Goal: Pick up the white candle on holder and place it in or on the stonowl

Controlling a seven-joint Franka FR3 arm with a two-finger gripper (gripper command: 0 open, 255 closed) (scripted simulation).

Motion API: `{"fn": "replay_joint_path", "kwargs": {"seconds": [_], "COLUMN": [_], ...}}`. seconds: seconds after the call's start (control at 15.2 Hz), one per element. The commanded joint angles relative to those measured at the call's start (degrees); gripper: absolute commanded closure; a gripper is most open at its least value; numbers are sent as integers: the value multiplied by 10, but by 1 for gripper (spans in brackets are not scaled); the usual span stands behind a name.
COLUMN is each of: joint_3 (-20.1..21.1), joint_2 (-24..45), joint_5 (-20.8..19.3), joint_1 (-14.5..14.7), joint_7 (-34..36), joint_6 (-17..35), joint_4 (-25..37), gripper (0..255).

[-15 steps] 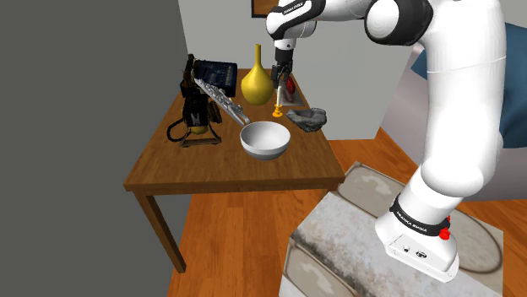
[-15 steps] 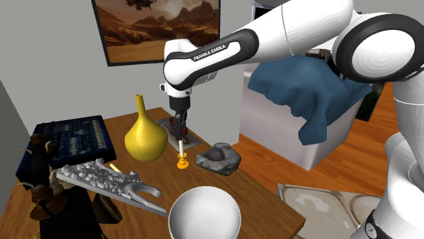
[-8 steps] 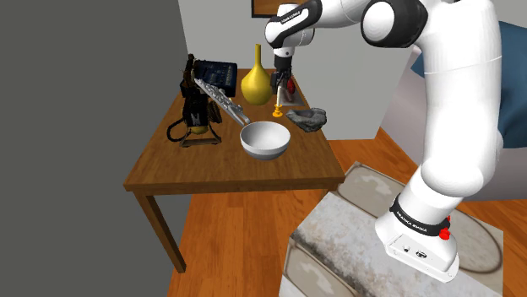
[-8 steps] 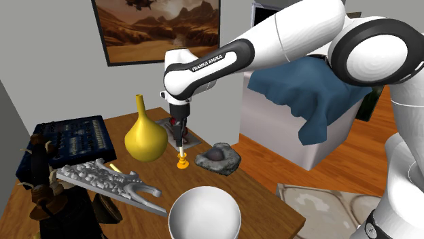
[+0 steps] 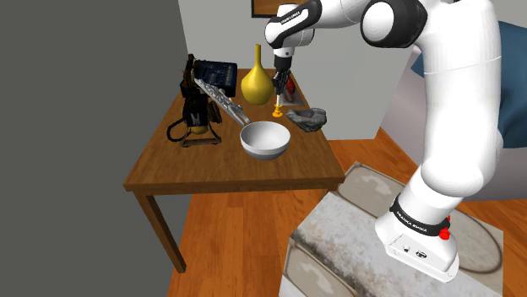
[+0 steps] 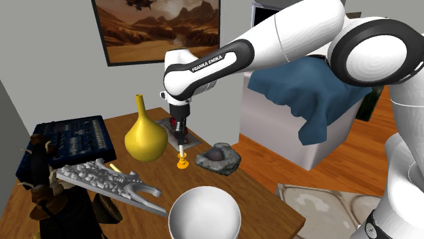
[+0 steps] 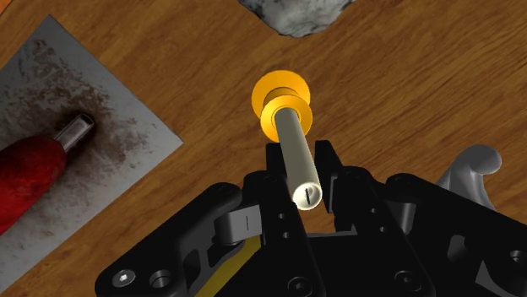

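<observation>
In the last second the gripper (image 6: pixel 179 134) has been coming lower over the white candle (image 7: pixel 297 152), and now its fingers are pressing the candle from both sides. The candle is still standing in its orange holder on the table (image 5: pixel 169 164), near the grey stone dish (image 6: pixel 219 159), so I think the lifting is coming next.

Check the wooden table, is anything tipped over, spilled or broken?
Nothing looks spilled or broken. The white candle stands upright on its orange holder, clasped by the black gripper; the round white bowl sits upright.
</observation>
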Motion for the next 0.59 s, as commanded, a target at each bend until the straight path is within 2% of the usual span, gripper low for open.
{"fn": "replay_joint_path", "kwargs": {"seconds": [0.0,0.53], "joint_3": [0,-1], "joint_2": [0,-5], "joint_5": [0,-2], "joint_1": [0,0], "joint_7": [0,1], "joint_6": [0,-13], "joint_4": [0,8], "gripper": [255,255]}}
